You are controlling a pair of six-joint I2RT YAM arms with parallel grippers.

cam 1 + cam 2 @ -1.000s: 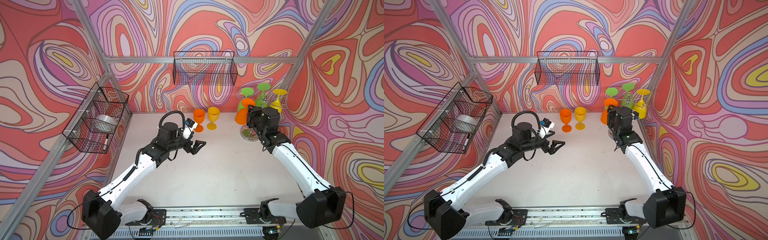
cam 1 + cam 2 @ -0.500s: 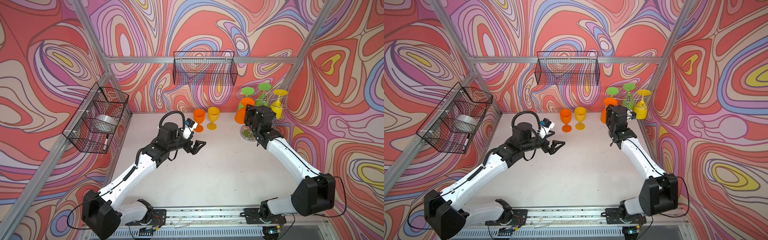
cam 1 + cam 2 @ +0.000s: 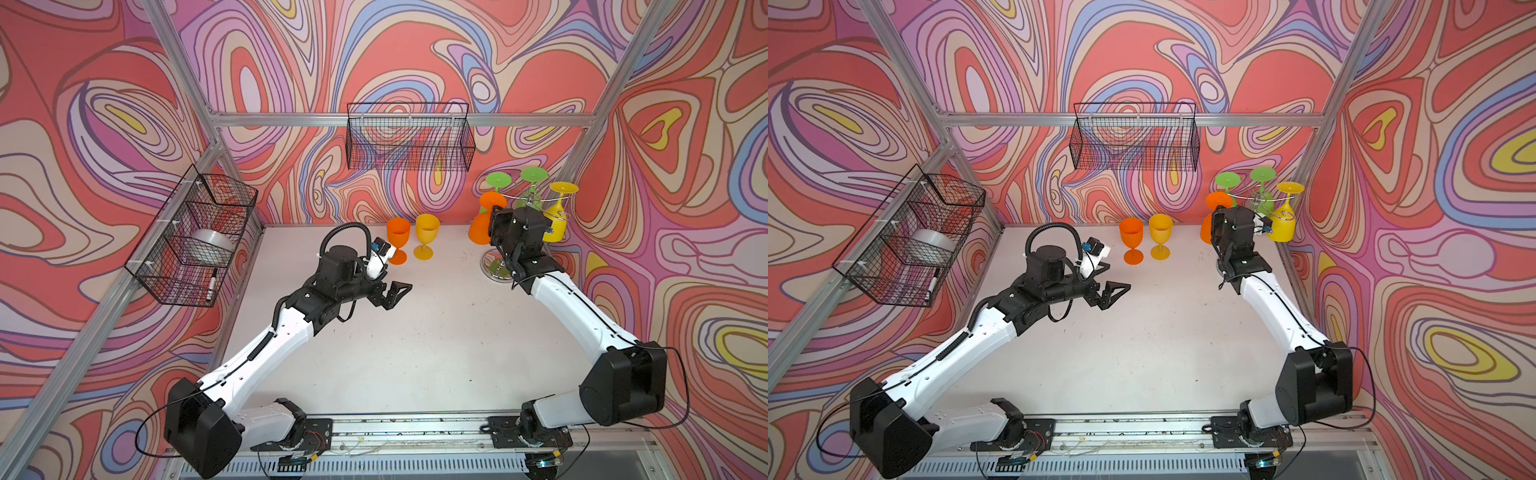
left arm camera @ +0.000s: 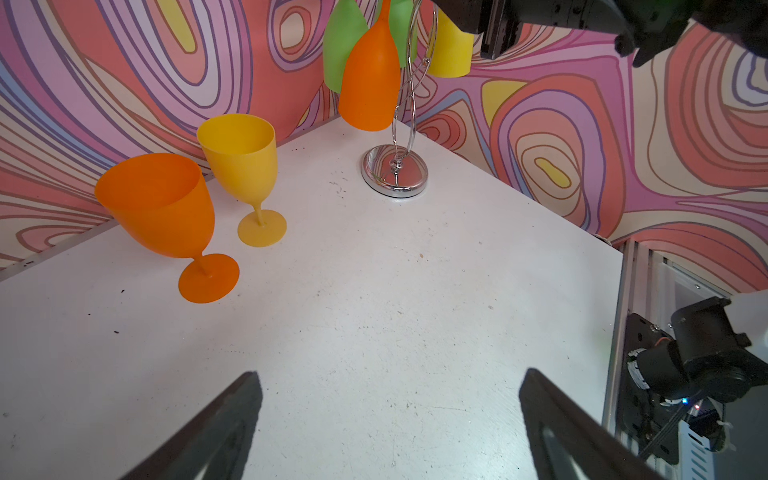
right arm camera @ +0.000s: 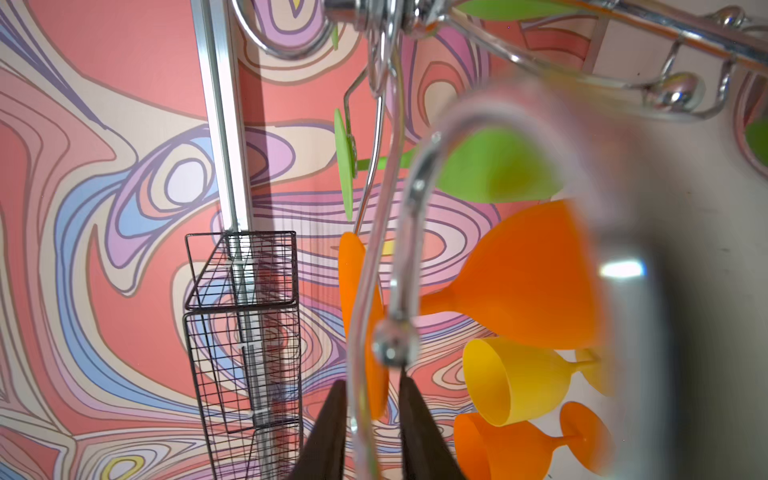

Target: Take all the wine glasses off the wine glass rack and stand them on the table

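Note:
The wine glass rack is a chrome stand at the back right; its mirrored base rests on the white table. An orange wine glass hangs upside down from one of its wire arms, by its foot. My right gripper is raised to that arm. Its fingers stand a narrow gap apart, astride the foot's rim and the chrome wire. Whether they press on either does not show. My left gripper hovers open over mid-table with nothing between its fingers.
Two green glasses and a yellow one also hang on the rack. An orange glass and a yellow glass stand upright by the back wall. Black wire baskets hang on the back wall and the left wall.
The right gripper's fingers have drawn much closer together at the orange glass's foot, and the right arm has shifted slightly. The left arm has not moved.

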